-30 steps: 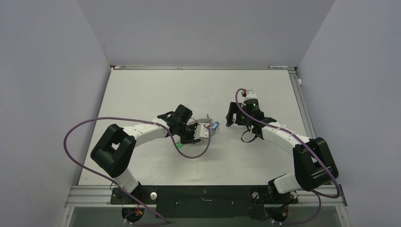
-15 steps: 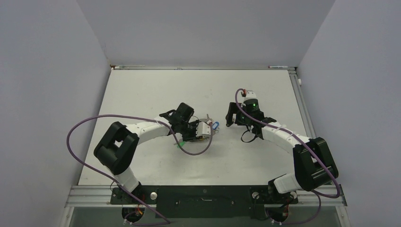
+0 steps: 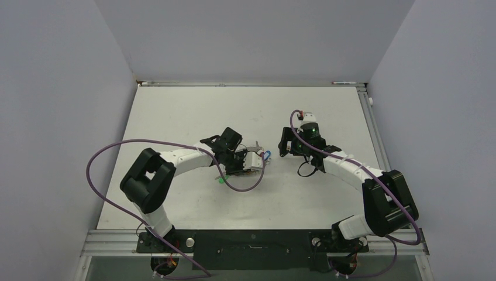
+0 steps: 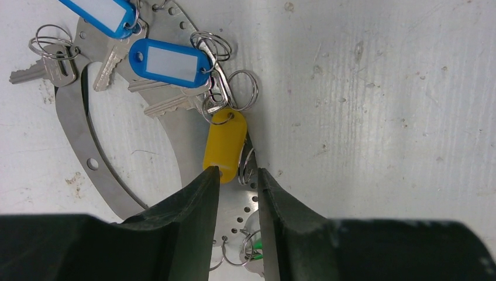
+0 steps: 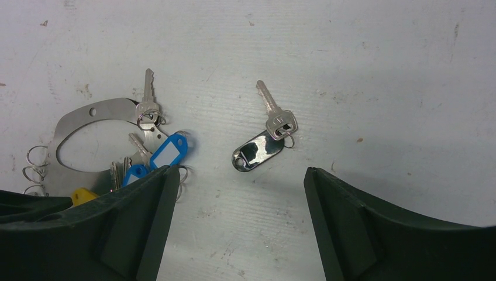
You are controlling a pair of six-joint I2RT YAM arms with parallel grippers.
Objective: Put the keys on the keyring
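The keyring [image 4: 88,158] is a flat grey metal loop with holes, lying on the table. Two blue-tagged keys [image 4: 169,58], a yellow-tagged key [image 4: 225,143] and a green-tagged key [image 4: 257,249] lie bunched on it. My left gripper [image 4: 238,171] is closed to a narrow gap across the keyring's band, with the yellow tag's end at its tips. The black-tagged key [image 5: 257,153] lies alone on the table. My right gripper [image 5: 240,170] is wide open just short of it, with the tag ahead between the fingertips. In the top view the left gripper [image 3: 251,161] points right and the right gripper [image 3: 285,147] points away.
The keyring with its blue tag [image 5: 169,151] lies just left of my right gripper's left finger [image 5: 146,222]. Loose small split rings [image 5: 35,155] sit at the keyring's left edge. Purple cables loop off both arms. Grey walls enclose the white table [image 3: 193,111].
My left arm has shifted a little to the right and away over the keyring; the green tag still shows beside it. The right arm has barely moved.
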